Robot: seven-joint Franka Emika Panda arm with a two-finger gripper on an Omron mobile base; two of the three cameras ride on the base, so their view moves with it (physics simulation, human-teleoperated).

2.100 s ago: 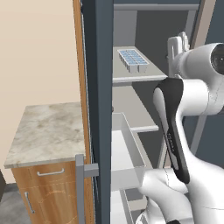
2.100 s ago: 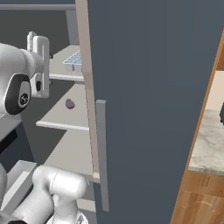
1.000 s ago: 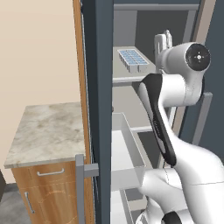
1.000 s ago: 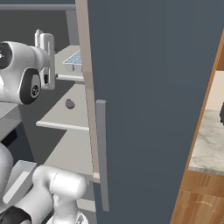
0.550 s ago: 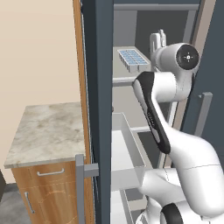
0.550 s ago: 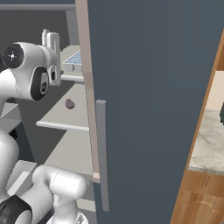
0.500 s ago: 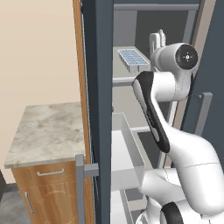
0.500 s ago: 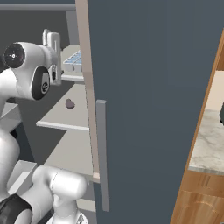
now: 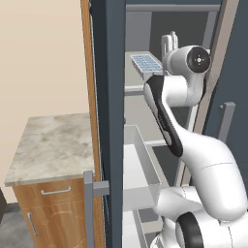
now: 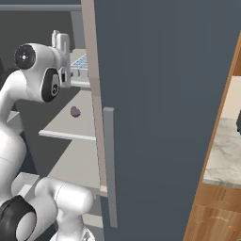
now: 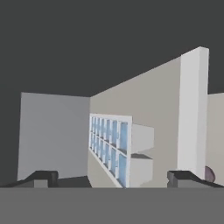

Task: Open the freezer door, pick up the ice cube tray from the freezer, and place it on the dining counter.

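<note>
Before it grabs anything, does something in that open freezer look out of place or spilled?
Nothing stands out. The white-rimmed ice cube tray with pale blue cells lies flat on its grey shelf; a small dark purple lump sits one shelf lower.

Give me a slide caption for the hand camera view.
Open pincer faces the ice cube tray lying on a grey freezer shelf, not yet touching it.

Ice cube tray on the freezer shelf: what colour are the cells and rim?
Pale blue cells, white rim on the ice cube tray; hand view shows it best.
</note>
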